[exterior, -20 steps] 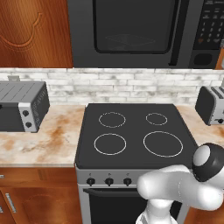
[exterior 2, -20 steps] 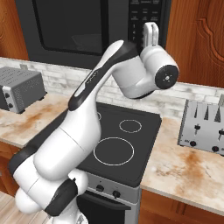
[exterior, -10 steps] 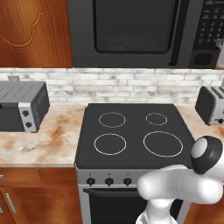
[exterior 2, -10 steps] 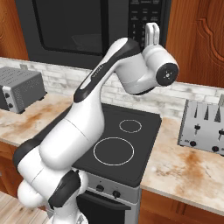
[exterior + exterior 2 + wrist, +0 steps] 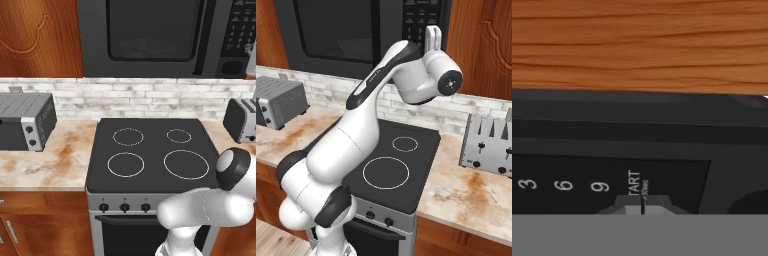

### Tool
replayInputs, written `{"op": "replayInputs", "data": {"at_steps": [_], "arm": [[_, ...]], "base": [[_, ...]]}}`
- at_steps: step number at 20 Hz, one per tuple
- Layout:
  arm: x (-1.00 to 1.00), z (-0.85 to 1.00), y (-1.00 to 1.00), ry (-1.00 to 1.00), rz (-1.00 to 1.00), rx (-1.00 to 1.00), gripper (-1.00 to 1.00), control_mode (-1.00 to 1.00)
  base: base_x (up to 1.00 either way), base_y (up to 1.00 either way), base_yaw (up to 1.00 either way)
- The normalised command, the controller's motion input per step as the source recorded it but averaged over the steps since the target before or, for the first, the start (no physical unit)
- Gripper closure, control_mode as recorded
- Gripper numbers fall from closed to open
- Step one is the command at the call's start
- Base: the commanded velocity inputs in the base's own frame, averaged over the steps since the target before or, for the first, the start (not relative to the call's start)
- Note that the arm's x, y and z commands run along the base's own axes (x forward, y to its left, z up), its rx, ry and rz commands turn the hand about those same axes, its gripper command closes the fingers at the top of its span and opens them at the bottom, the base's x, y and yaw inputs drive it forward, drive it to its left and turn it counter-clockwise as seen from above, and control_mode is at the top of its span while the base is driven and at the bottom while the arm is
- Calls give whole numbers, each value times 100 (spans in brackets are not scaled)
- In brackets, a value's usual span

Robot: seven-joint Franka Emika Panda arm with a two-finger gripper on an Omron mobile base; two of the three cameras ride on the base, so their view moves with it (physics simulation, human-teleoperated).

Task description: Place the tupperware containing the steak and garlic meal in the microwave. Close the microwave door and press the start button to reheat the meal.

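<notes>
Your microwave [image 5: 165, 37] hangs above the stove [image 5: 152, 155], its microwave door [image 5: 145, 35] closed. Since a second ago, the clenched fingers [image 5: 431, 37] have crept nearer the keypad's lower edge, tips at the start button [image 5: 636, 186]; only pressing remains.

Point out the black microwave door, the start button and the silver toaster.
Black microwave door [image 5: 150, 35], left base view, on its tinted window.
Start button [image 5: 634, 184], hand view, on its label.
Silver toaster [image 5: 488, 146], right base view, on its front face.
</notes>
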Motion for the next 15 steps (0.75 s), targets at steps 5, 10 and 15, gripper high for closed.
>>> {"op": "replayInputs", "data": {"at_steps": [5,10,15], "arm": [[28,-1,-13,0,0,1,100,-100],[32,-16,-5,0,0,0,100,-100],[46,-38,0,0,-1,0,100,-100]], "base": [[0,0,0],[0,0,0],[0,0,0]]}}
